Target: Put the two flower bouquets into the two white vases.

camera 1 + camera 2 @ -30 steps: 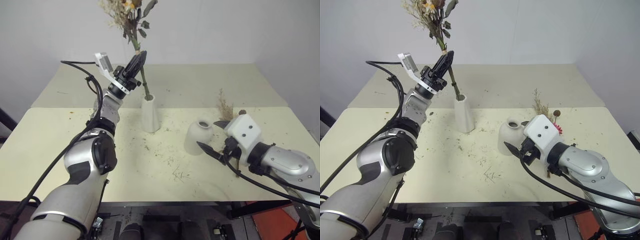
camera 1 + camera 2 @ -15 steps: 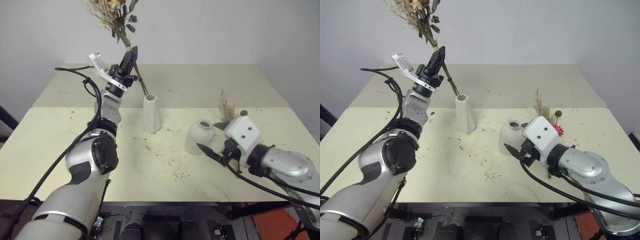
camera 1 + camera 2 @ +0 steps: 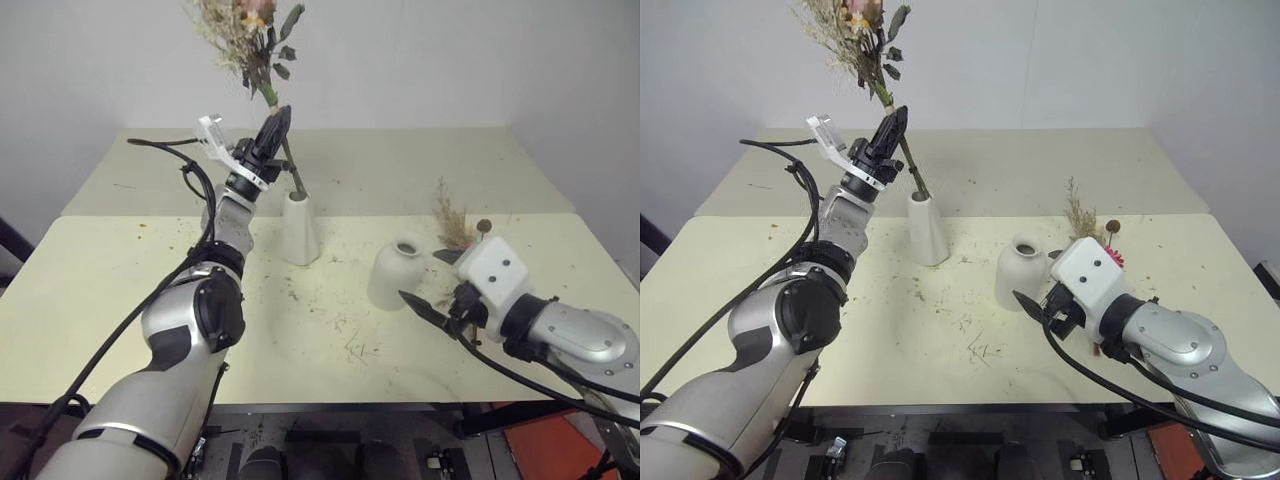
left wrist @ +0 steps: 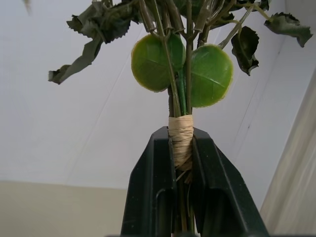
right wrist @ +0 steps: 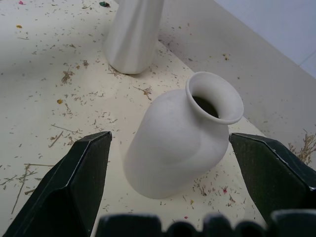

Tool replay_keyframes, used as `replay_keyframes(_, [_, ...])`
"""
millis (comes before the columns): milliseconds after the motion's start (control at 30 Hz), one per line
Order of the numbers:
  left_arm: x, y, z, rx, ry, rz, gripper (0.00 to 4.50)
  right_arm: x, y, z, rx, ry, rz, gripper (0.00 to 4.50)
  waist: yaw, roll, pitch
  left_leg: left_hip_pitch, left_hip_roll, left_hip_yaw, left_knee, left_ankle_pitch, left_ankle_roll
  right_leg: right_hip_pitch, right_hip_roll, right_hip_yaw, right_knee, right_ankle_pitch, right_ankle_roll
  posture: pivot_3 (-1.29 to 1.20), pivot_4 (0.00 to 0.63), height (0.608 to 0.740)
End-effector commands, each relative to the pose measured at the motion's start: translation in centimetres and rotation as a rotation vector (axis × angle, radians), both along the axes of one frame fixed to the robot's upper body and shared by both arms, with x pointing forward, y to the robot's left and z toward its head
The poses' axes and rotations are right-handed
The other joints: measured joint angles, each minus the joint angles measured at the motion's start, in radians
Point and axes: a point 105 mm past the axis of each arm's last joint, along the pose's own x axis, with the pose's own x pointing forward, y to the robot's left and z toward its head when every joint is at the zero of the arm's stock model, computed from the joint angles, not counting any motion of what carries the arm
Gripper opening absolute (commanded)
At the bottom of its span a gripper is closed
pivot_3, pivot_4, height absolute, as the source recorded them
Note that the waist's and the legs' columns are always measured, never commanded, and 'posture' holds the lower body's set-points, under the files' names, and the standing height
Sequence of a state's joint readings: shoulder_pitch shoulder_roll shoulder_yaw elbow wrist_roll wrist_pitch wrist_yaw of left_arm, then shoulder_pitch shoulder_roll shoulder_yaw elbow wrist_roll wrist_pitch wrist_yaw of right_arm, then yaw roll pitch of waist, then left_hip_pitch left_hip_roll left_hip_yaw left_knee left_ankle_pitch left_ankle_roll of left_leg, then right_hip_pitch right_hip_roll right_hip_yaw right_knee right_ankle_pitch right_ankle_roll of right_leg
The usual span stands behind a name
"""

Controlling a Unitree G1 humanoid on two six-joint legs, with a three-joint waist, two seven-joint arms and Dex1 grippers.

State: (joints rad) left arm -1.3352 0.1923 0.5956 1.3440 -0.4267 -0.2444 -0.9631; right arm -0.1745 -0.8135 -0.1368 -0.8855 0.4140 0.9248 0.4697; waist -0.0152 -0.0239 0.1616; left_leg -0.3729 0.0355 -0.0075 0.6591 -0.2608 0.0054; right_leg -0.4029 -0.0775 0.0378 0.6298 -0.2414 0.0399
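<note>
The rose bouquet (image 3: 862, 30) is clamped by the left tool (image 3: 892, 128), stems just entering the tall vase (image 3: 925, 230). The right tool (image 5: 168, 182), spread wide and empty, flanks the rounded vase (image 5: 180, 136); the daisy bouquet (image 3: 1090, 235) remains on the bench (image 3: 730, 270).

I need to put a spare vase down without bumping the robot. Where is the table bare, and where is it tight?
Bare: the table's near-left stretch beside the left arm, and the far half behind the tall vase. Tight: the right side, where the open right gripper brackets the short vase and the sparse bouquet lies just behind it. The left gripper holds the rose bouquet over the tall vase.
</note>
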Motion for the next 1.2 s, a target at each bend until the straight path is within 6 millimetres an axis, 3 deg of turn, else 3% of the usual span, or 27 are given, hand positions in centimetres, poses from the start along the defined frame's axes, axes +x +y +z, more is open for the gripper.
replay_keyframes(33, [-0.1, 0.5, 0.9, 0.030, -0.041, 0.032, 0.15, -0.4, -0.1, 1.2, -0.005, -0.064, -0.013, 4.50, 0.000, 0.000, 0.000, 0.000, 0.000, 0.000, 0.000, 0.000, 0.000, 0.000, 0.000, 0.000, 0.000, 0.000, 0.000, 0.00, 0.150, 0.740])
replay_keyframes(533, [0.1, 2.0, 1.9, -0.129, -0.024, 0.044, 0.15, -0.1, 0.2, 0.7, -0.011, -0.051, -0.002, 4.50, 0.001, 0.000, 0.000, 0.000, 0.000, 0.000, 0.000, 0.000, 0.000, 0.000, 0.000, 0.000, 0.000, 0.000, 0.000, 0.00, 0.150, 0.740])
replay_keyframes(1200, [-0.5, 0.0, 0.4, 0.118, -0.072, 0.009, 0.15, 0.2, 0.1, 0.7, -0.018, -0.052, -0.005, 4.50, 0.001, 0.000, 0.000, 0.000, 0.000, 0.000, 0.000, 0.000, 0.000, 0.000, 0.000, 0.000, 0.000, 0.000, 0.000, 0.00, 0.150, 0.740])
